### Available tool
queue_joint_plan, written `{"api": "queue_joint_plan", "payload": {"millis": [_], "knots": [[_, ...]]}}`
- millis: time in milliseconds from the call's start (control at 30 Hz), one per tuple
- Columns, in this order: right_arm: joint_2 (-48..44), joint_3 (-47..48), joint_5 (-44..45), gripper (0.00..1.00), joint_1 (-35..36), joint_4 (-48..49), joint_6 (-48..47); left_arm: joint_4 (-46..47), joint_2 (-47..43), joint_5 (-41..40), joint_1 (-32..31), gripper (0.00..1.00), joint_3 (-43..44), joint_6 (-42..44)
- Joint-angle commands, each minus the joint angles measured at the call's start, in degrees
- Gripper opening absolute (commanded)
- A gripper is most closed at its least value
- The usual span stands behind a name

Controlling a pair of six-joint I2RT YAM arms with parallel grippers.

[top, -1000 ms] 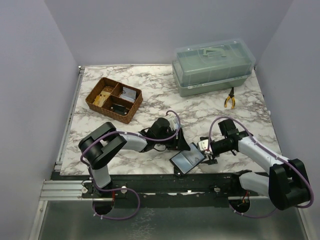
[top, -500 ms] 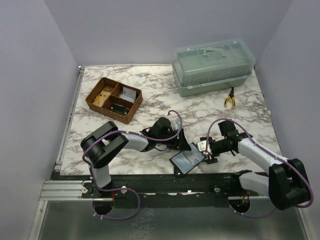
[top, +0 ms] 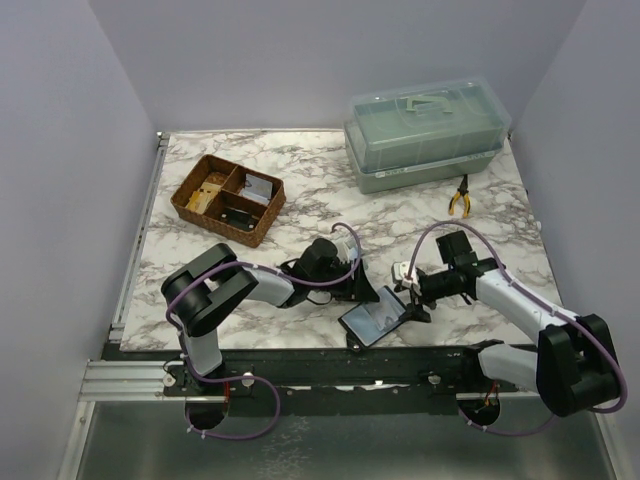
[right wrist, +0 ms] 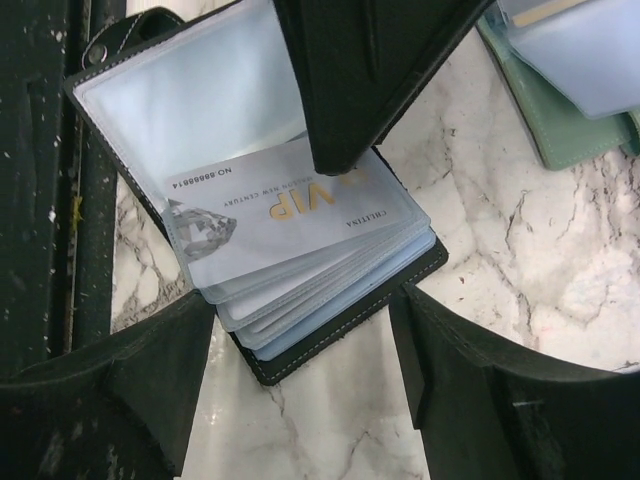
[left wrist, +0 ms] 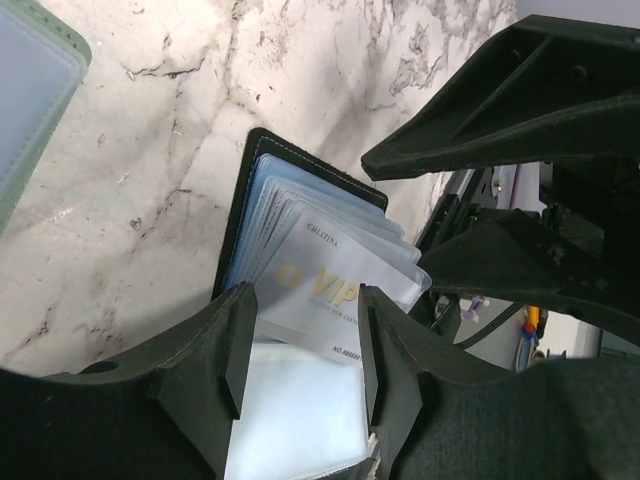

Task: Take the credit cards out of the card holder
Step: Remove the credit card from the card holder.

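Currently left pincer [left wrist: 305, 295] narrow, tips pressing open card holder [left wrist: 235, 230] on tabletop [left wrist: 150, 150]; right pincer [right wrist: 300, 310] wide above credit card [right wrist: 290, 215].

Right wrist view: card holder [right wrist: 200, 110] lies open on marble table [right wrist: 500, 250], clear sleeves fanned, top credit card [right wrist: 270, 215] printed "VIP" with a black fingertip [right wrist: 335, 150] from above touching its edge; right gripper [right wrist: 300, 335] fingers spread wide, flanking the holder's lower corner.

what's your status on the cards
Left gripper down on card holder, grip unclear; right gripper open, aimed at it. Credit cards in sleeves. No obstruction.
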Motion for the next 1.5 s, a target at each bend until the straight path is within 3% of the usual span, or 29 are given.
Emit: {"api": "queue_joint_plan", "payload": {"millis": [0, 367, 533, 800, 1100, 1200, 1333, 1467], "knots": [[1.7, 3.2, -2.0, 0.74, -0.1, 5.1, 8.0, 3.7, -0.1, 0.0, -1.0, 0.51, -3.1, -2.1], [7.6, 6.2, -1.8, 0.70, -0.1, 1.9, 10.6, 8.9, -0.9, -1.3, -1.9, 0.51, -5.8, -3.8], [9.1, 7.2, -3.1, 0.63, -0.1, 1.1, 11.6, 10.7, -1.6, -2.0, -2.1, 0.51, -7.0, -4.1], [8.5, 7.4, -4.3, 0.67, -0.1, 1.6, 13.1, 13.3, -5.0, -4.9, -3.0, 0.52, -9.7, -3.4], [8.7, 7.6, -7.5, 0.63, 0.2, 2.9, 14.8, 13.4, -10.6, -8.0, -3.3, 0.55, -13.3, 0.8], [9.9, 8.1, -7.6, 0.59, 2.1, 2.8, 14.9, 13.5, -10.5, -7.6, -3.3, 0.56, -13.7, 0.3], [12.2, 10.0, -6.5, 0.45, 5.3, 3.1, 16.7, 13.9, -10.5, -7.6, -3.4, 0.55, -14.7, -1.2], [13.5, 11.9, -7.8, 0.43, 5.9, 2.3, 19.2, 15.3, -11.1, -8.2, -3.5, 0.55, -16.2, -2.4]]}}
